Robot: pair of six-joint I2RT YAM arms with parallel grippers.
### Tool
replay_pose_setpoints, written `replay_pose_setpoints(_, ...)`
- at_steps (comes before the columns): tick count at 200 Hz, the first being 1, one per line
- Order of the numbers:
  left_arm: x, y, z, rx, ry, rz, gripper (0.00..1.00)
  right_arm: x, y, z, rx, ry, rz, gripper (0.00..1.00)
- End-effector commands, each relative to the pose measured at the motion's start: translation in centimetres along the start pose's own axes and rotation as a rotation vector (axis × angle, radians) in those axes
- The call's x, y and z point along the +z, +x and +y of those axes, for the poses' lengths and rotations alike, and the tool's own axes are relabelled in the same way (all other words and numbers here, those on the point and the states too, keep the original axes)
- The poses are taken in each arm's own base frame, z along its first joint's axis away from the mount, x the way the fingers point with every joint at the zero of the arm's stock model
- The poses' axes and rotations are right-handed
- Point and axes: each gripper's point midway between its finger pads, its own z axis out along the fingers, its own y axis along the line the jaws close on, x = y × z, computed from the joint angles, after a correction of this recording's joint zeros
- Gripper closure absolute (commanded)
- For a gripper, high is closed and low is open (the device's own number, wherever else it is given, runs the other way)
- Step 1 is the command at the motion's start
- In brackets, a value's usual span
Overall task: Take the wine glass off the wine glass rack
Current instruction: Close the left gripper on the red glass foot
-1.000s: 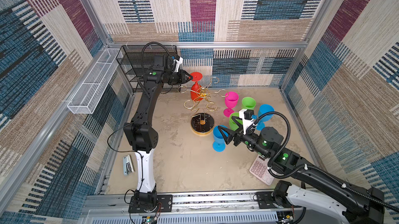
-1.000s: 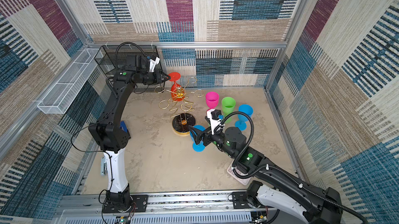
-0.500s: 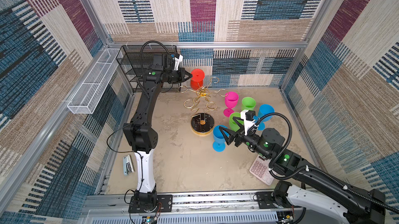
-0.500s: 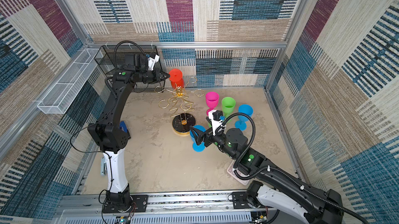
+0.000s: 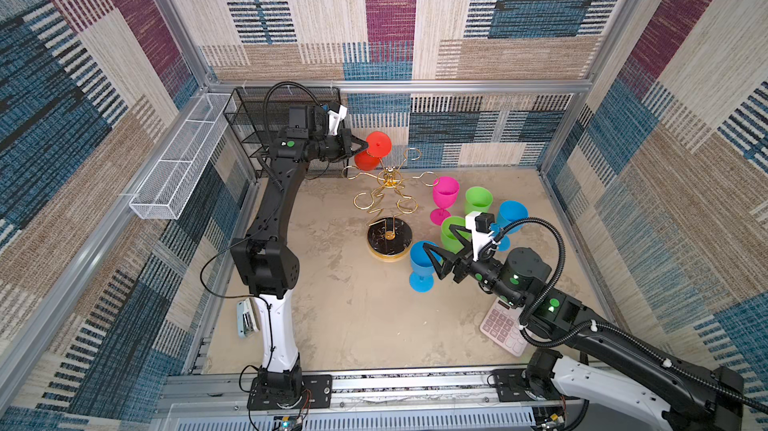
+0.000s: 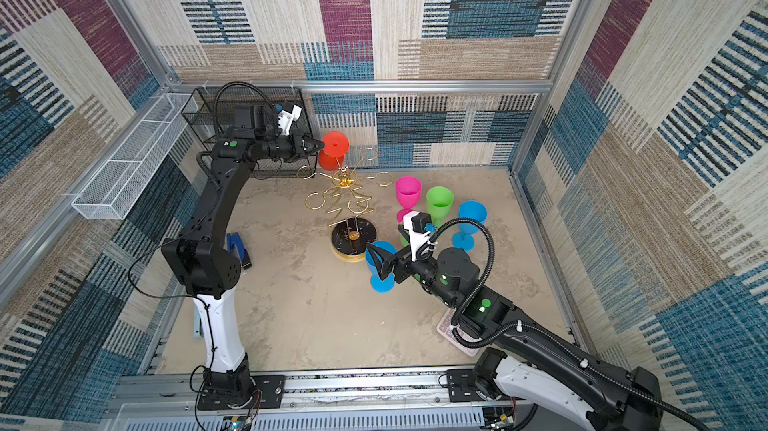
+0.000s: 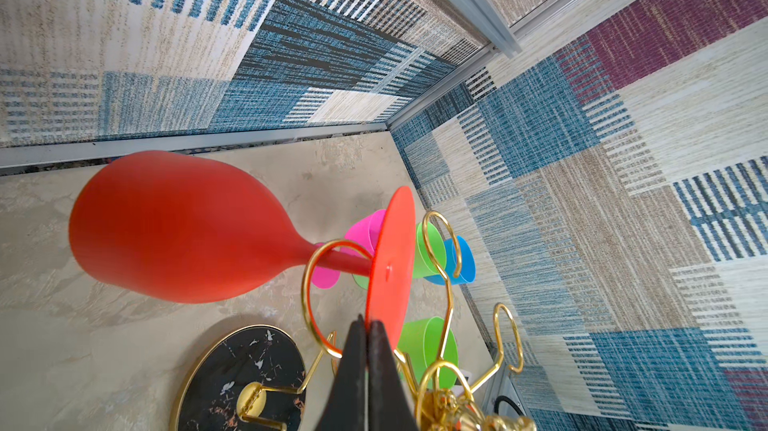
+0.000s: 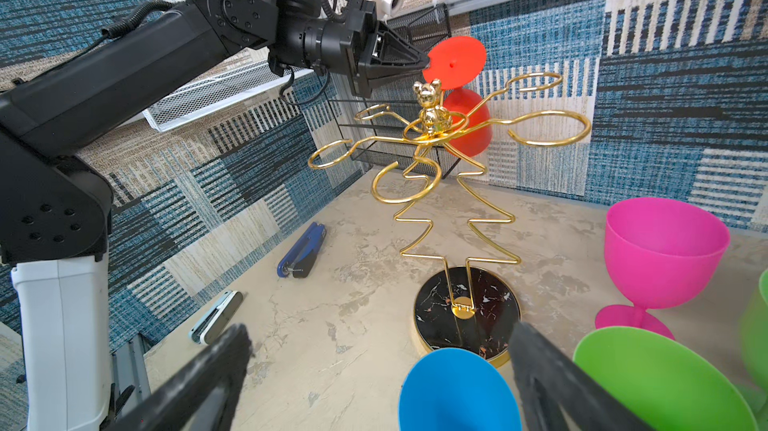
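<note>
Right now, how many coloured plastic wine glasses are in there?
6. A red plastic wine glass has its stem through a loop of the gold wire rack; standing right of it: pink plastic glass, far green glass, near green glass, far blue glass, near blue glass. None looks hidden.

1. Partly under right arm in both top views: calculator (image 5: pixel 500 325); keys too small to read.
2. Half hidden behind right wrist cam: green glass (image 5: pixel 451 233).
3. Partly behind own foot and left gripper (image 5: pixel 368 145): bowl of red wine glass (image 5: pixel 365 162).
4. Blurred and cut by frame edge, right wrist view: right gripper (image 8: pixel 380 331) fingers (image 8: pixel 208 370); also cut off, blue glass (image 8: pixel 457 391).
5. Cut off by edge, left wrist view: base of wine glass rack (image 7: pixel 232 366).
</note>
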Motion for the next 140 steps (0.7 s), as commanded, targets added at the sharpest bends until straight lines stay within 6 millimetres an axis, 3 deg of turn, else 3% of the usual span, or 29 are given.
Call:
replay_pose_setpoints(1,-0.6,-0.8,-1.5,-0.026,0.069,-0.023,1.00,0.0,-0.8,0.0,0.017,-0.001,-0.031,0.01)
replay_pose_setpoints(90,-2.0,-1.4,-2.9,-0.066,0.158,-0.040,1.00,-0.1,-1.1,0.1,0.022,-0.002,-0.040,0.01)
replay_pose_setpoints(140,-2.3,-0.2,-3.0,-0.072,0.154,0.002,1.00,-0.2,-1.3,0.1,0.026,-0.004,-0.045,0.01)
